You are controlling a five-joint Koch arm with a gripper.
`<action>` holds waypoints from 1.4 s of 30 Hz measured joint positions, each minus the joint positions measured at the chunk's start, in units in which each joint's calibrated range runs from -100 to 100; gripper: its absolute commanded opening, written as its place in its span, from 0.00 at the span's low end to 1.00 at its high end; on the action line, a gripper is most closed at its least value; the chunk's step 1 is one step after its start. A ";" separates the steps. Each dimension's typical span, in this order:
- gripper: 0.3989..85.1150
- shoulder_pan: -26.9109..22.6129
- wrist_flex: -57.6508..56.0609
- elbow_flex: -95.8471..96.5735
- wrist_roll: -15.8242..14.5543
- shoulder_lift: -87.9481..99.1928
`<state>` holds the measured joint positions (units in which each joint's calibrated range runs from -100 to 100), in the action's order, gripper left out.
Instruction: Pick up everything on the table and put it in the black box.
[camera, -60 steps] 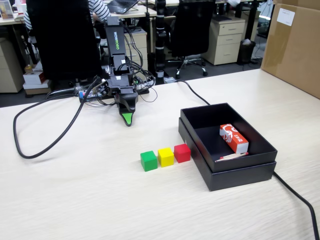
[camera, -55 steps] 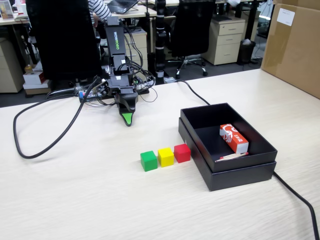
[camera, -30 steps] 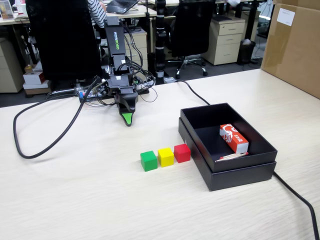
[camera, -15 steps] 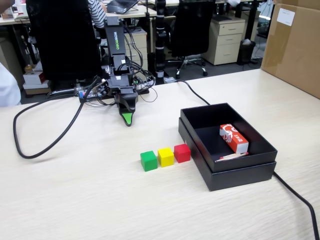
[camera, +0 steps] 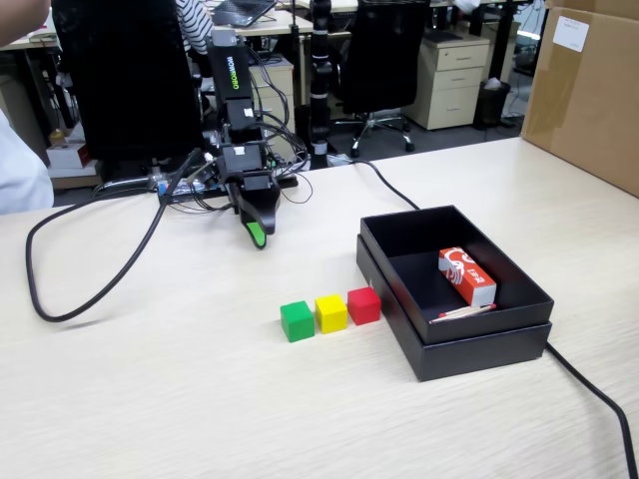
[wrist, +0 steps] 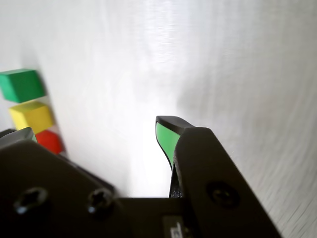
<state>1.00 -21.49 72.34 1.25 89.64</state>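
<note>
On the pale wood-grain table (camera: 150, 399), the green cube (camera: 297, 320), yellow cube (camera: 331, 312) and red cube (camera: 363, 304) sit in a tight row just left of the black box (camera: 479, 344) in the fixed view. The box holds an orange-red carton (camera: 466, 275) and a red-tipped stick (camera: 464, 311). The gripper (camera: 259, 239) hangs above the table well behind the cubes, its fingers (wrist: 166, 136) spread apart and empty in the wrist view.
</note>
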 measured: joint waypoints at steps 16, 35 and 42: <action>0.55 -7.67 -33.84 -71.20 -9.38 -55.28; 0.55 -8.89 -41.97 -100.50 -11.82 -100.84; 0.53 -8.99 -42.74 -101.51 -11.82 -106.02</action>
<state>-7.99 -64.23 -29.16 -10.57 -16.38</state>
